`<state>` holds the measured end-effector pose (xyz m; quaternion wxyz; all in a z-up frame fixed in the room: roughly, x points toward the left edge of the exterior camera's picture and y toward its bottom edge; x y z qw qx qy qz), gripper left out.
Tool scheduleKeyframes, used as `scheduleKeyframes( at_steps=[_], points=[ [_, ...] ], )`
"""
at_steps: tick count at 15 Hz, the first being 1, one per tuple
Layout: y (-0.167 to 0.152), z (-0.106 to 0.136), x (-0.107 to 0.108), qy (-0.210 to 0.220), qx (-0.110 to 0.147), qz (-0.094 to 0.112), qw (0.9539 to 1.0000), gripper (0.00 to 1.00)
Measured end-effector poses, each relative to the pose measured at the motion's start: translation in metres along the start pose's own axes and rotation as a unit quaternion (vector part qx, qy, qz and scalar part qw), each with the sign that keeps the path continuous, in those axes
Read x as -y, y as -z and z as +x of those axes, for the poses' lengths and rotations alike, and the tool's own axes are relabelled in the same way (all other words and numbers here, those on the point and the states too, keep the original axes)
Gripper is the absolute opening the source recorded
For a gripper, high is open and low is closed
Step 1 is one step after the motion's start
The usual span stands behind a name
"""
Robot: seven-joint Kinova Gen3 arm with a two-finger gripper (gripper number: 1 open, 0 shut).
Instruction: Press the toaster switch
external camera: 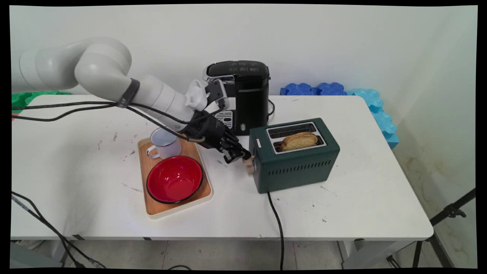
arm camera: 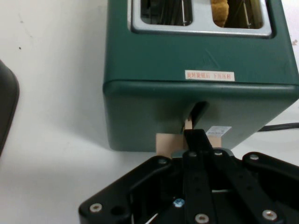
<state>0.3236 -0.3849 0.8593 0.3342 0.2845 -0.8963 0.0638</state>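
White rounded arm (external camera: pixel 102 72) links, black cables (external camera: pixel 68 108) strapped on, black screw-studded end effector (external camera: pixel 237 152), apparently two-fingered.

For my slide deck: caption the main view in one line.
Robot arm's gripper at the wooden lever of a green toaster holding one slice of bread.

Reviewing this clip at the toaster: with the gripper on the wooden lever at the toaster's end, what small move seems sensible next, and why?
Probably press the lever further down. The wooden lever is not yet at the bottom of its slot on the green toaster, with a fingertip resting on it, and the bread slice is in the near slot. The lever doesn't look fully down, so further pushing seems needed.
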Motion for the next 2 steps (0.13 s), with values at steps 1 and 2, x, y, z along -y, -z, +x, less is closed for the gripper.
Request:
scheduleKeyframes(
  at_steps=[1,2],
  points=[
    [-0.0001,-0.0008,0.0001,0.001,0.000,0.000,1.0000,0.00],
    [-0.0003,-0.0017,0.0002,0.002,-0.001,0.001,1.0000,0.00]
  ],
)
